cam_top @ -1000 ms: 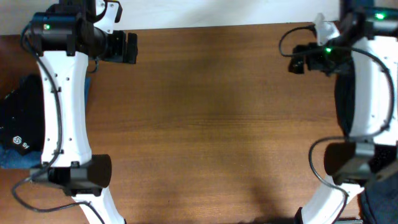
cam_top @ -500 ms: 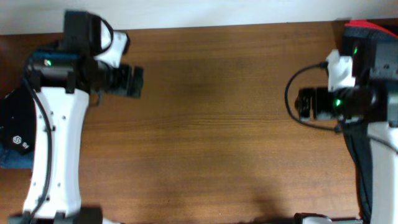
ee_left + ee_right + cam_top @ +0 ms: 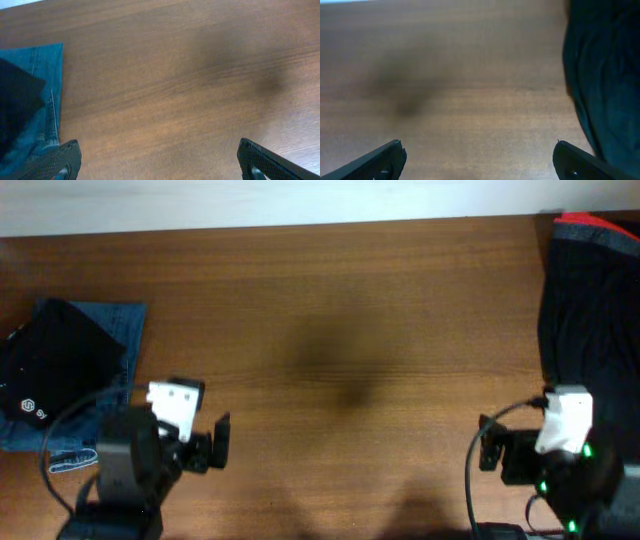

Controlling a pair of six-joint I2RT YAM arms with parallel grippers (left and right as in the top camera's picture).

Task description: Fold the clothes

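Note:
A folded black garment [image 3: 55,365] with a small white logo lies on folded blue jeans [image 3: 125,330] at the table's left edge. The left wrist view shows the jeans [image 3: 47,70] and the black garment [image 3: 15,100] at its left. A loose black garment [image 3: 590,310] lies at the right edge, and also shows in the right wrist view [image 3: 605,75]. My left gripper [image 3: 220,442] [image 3: 160,162] is open and empty near the front edge, right of the jeans. My right gripper [image 3: 487,452] [image 3: 480,160] is open and empty near the front edge, left of the loose garment.
The brown wooden table [image 3: 340,330] runs between the two piles. A red item [image 3: 590,222] shows at the far end of the loose black garment. A pale wall borders the table's far edge.
Both arms have drawn back from the far side of the table to the near edge. The folded pile on the left is now uncovered. Both grippers stay open.

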